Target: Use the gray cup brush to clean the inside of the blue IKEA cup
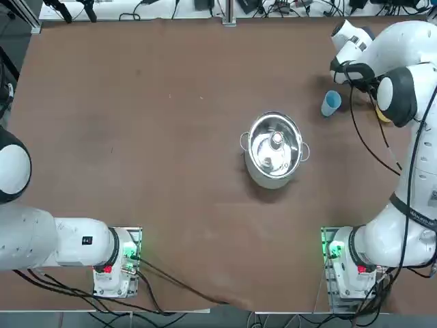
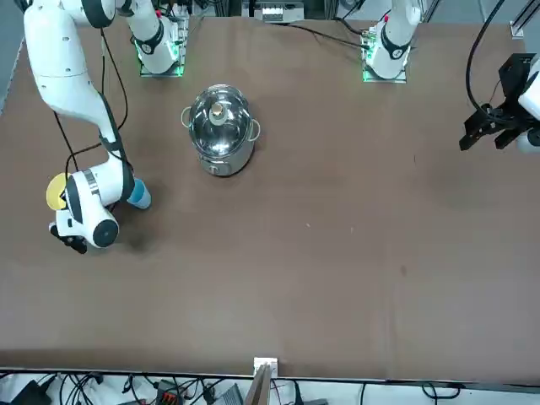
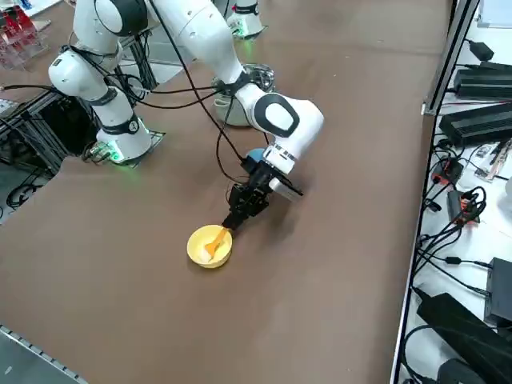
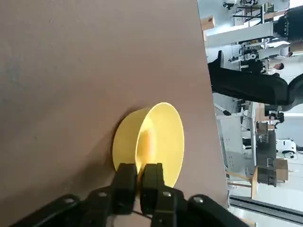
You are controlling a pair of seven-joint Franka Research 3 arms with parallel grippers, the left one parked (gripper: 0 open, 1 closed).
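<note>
Steel pot (image 1: 269,171), lidded, left on table (image 1: 191,225), plays no part. Blue cup (image 1: 330,103) stands to its right, farther off, brush outside it. Rightmost, yellow bowl (image 4: 125,142): claw (image 3: 229,227) pinches orange brush (image 3: 214,247), head inside bowl. Grasp looks made; lift, carry to cup, scrubbing all remain.

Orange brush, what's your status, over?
Right gripper: fingers shut on the orange brush. Brush's far end inside the yellow bowl. Blue cup apart, untouched; nothing visibly blocking.
</note>
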